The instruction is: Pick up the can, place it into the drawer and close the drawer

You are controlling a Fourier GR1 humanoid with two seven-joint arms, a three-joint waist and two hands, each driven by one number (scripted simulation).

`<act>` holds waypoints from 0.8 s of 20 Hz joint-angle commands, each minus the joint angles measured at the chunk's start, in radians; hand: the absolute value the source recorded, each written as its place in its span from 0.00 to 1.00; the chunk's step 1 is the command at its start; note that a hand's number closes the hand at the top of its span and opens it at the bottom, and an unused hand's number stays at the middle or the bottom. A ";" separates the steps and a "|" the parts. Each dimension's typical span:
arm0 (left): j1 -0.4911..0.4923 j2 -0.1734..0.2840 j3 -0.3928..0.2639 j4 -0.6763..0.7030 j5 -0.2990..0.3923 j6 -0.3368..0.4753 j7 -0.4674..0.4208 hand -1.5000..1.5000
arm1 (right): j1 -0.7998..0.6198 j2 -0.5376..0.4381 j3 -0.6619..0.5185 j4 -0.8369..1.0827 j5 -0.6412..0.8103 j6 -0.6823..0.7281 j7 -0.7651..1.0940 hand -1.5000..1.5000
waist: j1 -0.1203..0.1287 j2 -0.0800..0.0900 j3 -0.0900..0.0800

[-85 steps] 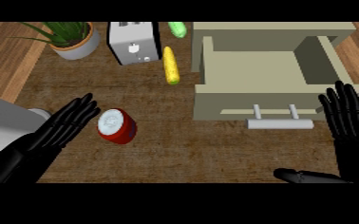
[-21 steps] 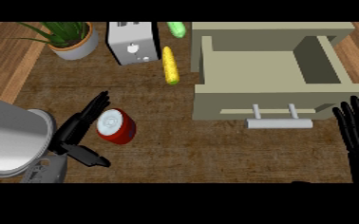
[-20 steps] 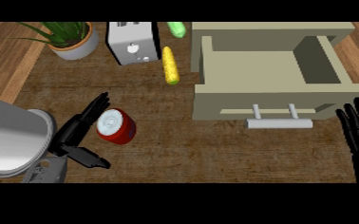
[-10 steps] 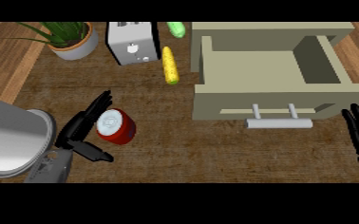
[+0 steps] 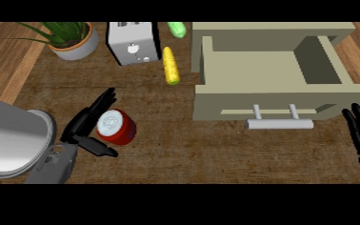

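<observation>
The red can (image 5: 116, 127) is lying on the wooden counter (image 5: 183, 148) at about eight o'clock from the view's centre, its white end facing up. The left hand (image 5: 85, 127) is sitting against the can's nine o'clock side, fingers spread along its upper left edge and thumb reaching under it at six o'clock, not yet closing around it. The beige drawer (image 5: 271, 76) is standing open at two o'clock, its handle (image 5: 280, 123) facing the lower edge. The right hand (image 5: 352, 125) is showing only straight fingertips at the four o'clock edge. A corn cob (image 5: 170, 66), a toaster (image 5: 133, 43), a potted plant (image 5: 71, 38) and a green vegetable (image 5: 176, 29) are lying toward eleven and twelve o'clock.
</observation>
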 commanded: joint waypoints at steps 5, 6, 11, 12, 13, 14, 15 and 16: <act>-0.022 -0.054 -0.015 -0.045 0.020 0.012 0.061 0.00 | -0.008 0.014 0.003 -0.016 0.006 -0.009 0.024 0.00 | 0.001 0.000 0.000; 0.004 -0.046 -0.027 0.008 -0.006 0.011 0.001 0.00 | -0.046 0.000 -0.002 0.025 0.000 -0.009 0.034 0.00 | 0.001 0.000 0.000; 0.001 -0.071 -0.051 -0.009 -0.022 0.030 0.002 0.00 | 0.053 0.020 0.036 -0.123 -0.023 -0.022 0.078 0.00 | -0.002 0.000 0.000; -0.031 -0.077 -0.047 0.044 -0.036 0.056 -0.043 0.00 | -0.011 -0.037 -0.074 0.044 -0.074 0.044 -0.012 0.00 | -0.002 0.001 0.000; 0.076 -0.079 -0.070 -0.169 0.004 -0.001 0.067 0.00 | 0.043 0.017 -0.004 -0.067 -0.020 0.019 0.036 0.00 | 0.005 -0.002 0.000; -0.034 -0.075 -0.054 0.017 -0.029 0.029 -0.009 0.00 | -0.015 -0.002 -0.036 -0.003 -0.042 0.011 0.018 0.00 | -0.001 0.000 0.000; -0.050 -0.154 -0.068 0.003 -0.030 0.082 0.012 0.00 | 0.010 0.016 -0.003 0.005 -0.008 0.017 -0.005 0.00 | -0.003 0.001 0.000; -0.041 -0.107 -0.046 -0.017 -0.006 0.042 0.038 0.00 | 0.038 0.020 0.054 0.023 0.018 -0.014 -0.057 0.00 | 0.000 0.000 0.000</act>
